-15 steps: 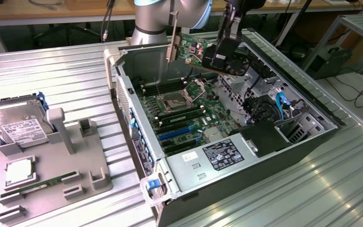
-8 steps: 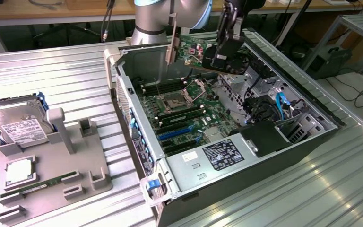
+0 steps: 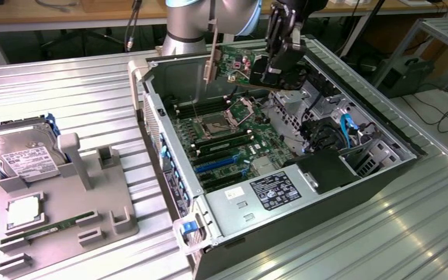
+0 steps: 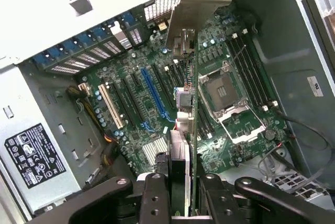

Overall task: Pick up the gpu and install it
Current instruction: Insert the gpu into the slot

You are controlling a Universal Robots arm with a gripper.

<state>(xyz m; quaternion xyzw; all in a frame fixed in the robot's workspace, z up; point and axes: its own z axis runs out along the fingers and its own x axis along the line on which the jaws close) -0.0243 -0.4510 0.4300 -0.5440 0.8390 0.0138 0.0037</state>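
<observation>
The jaws, partly closed, clamp the gpu (image 3: 233,59) by its edge, holding it upright in the air above the motherboard (image 3: 259,140) inside the open computer case (image 3: 152,114) on the tabletop (image 3: 68,96).

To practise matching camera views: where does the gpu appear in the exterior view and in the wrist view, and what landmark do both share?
Exterior view: gpu, top centre, held above the open case.
Wrist view: gpu edge-on in the tool, over the motherboard.
Shared landmark: power supply label.
</observation>
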